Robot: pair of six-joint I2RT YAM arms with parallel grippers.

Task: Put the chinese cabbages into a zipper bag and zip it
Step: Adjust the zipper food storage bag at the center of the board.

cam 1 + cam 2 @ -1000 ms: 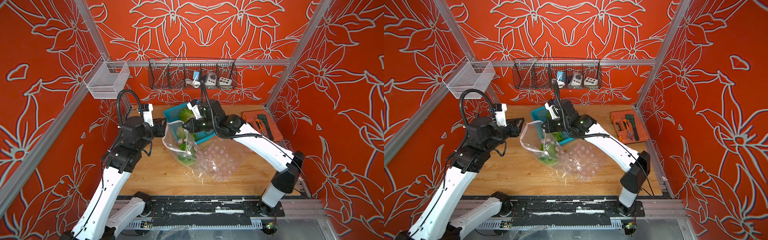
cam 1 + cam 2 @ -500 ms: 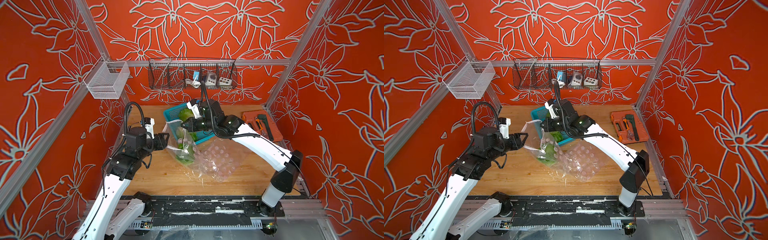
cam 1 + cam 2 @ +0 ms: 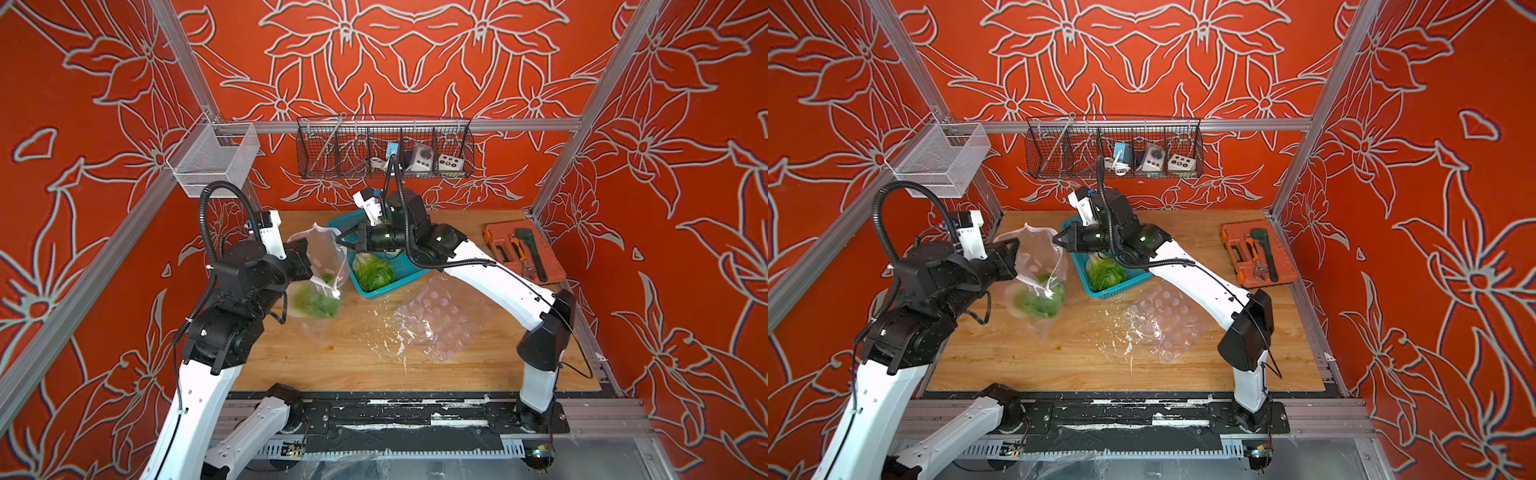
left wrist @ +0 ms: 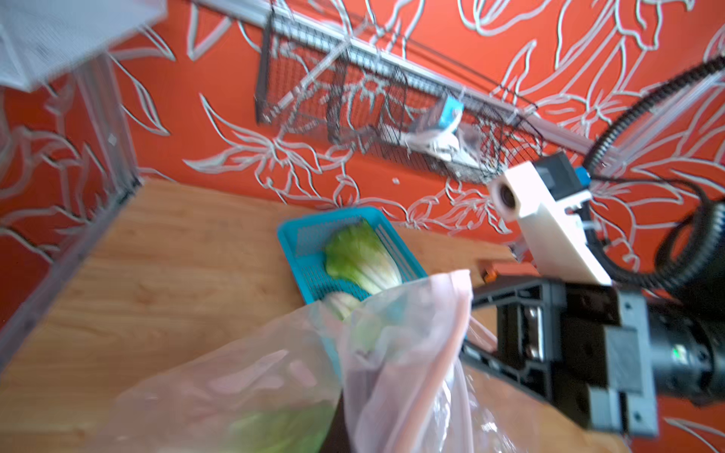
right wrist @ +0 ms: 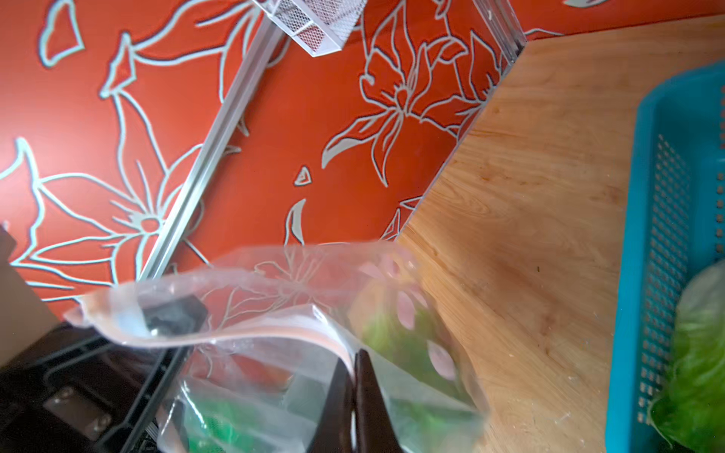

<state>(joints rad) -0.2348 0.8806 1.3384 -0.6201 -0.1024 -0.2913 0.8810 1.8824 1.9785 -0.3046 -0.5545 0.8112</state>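
Note:
A clear zipper bag (image 3: 322,259) with pink dots and a pink zip strip hangs above the table between both grippers, its mouth up. Green chinese cabbage leaves (image 3: 318,303) (image 3: 1040,301) fill its bottom; how many heads are inside I cannot tell. My left gripper (image 3: 306,254) (image 3: 1016,258) is shut on the bag's left rim. In the left wrist view the bag (image 4: 274,372) covers its jaws. My right gripper (image 3: 338,242) (image 5: 355,357) is shut on the bag's right rim by the zip strip. Another chinese cabbage (image 3: 374,272) (image 4: 361,259) lies in the blue basket (image 3: 409,270).
A second clear dotted bag (image 3: 436,324) lies flat on the wooden table right of centre. An orange tool case (image 3: 523,253) with wrenches sits at the back right. A wire basket (image 3: 384,149) hangs on the back rail and a white mesh basket (image 3: 214,160) on the left rail.
My left gripper came in to the bag's left rim and shut on it. The bag with its cabbage has shifted left, away from the blue basket. The right gripper stayed shut on the rim.

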